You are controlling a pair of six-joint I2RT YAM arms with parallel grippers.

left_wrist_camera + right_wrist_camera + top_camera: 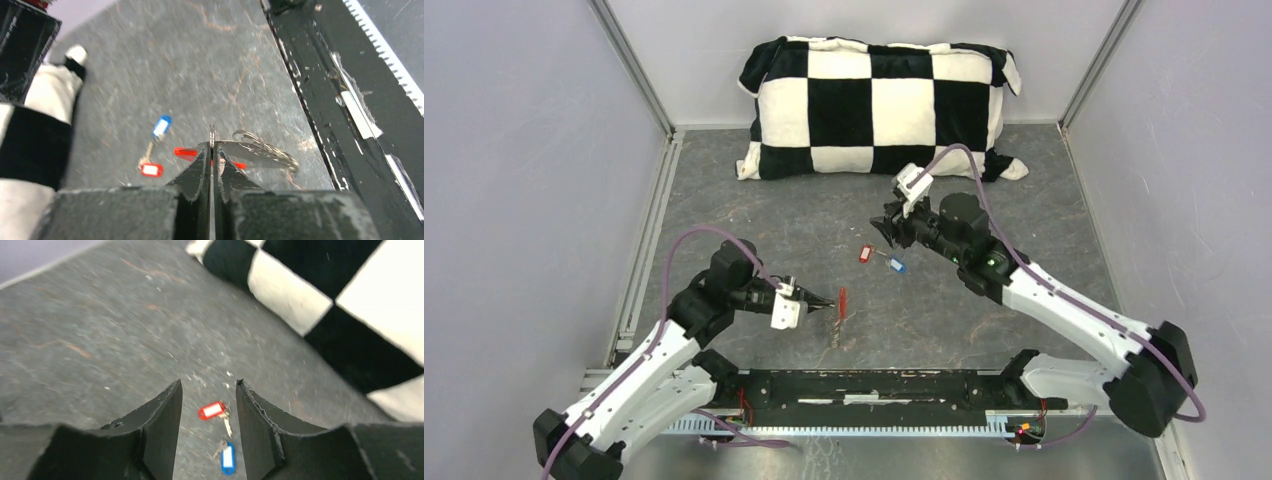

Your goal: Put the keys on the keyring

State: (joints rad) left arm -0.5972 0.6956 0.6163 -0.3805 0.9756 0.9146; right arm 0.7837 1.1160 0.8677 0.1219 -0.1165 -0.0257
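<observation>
Because the keyring (212, 133) needed a steady, edge-on presentation for threading, we held it clenched in our left gripper (212, 150), while our right gripper (209, 389) hung parted above the 2 tagged keys (212, 410) lying on the table (984, 320).

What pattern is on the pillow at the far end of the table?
Black-and-white checkerboard squares cover the pillow; it shows clearest in the top external view.

Shiny metal keys (272, 155); plush pillow (879, 105) (matt)
</observation>
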